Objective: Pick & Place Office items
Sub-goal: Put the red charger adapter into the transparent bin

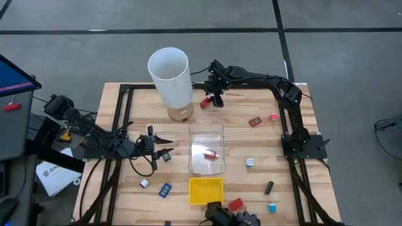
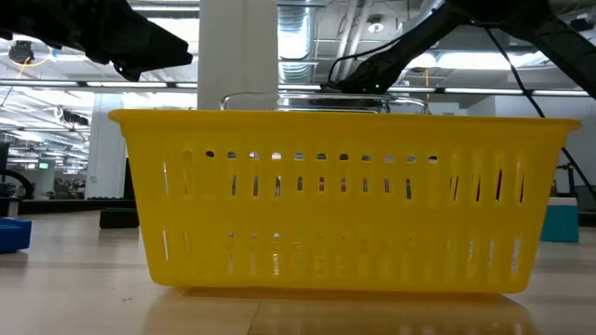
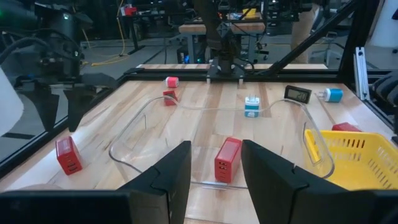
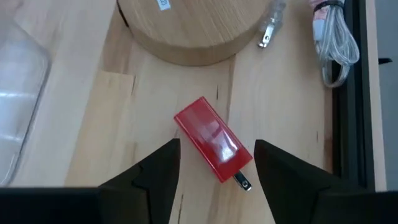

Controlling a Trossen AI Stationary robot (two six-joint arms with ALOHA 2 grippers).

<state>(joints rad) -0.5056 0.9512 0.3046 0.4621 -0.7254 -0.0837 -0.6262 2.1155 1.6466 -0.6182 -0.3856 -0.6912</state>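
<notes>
1. The wooden table (image 1: 264, 144) sits in a black frame on a grey floor; behind it the low view shows a large workshop hall with ceiling lights
2. A tall white cylinder (image 1: 170, 76) stands on a round wooden base at the far side, a clear bin (image 1: 206, 148) lies mid-table, and a yellow basket (image 1: 206, 190) sits just nearer than it
3. Small office items lie scattered – one red block (image 1: 210, 154) inside the clear bin, others loose on the wood around it
4. The right gripper (image 4: 216, 163) hangs over a red plug block (image 4: 213, 138) beside the cylinder's base – fingers spread to either side of it, not touching
5. The left gripper (image 3: 215, 163) hovers at the clear bin's edge, fingers parted and holding nothing
</notes>
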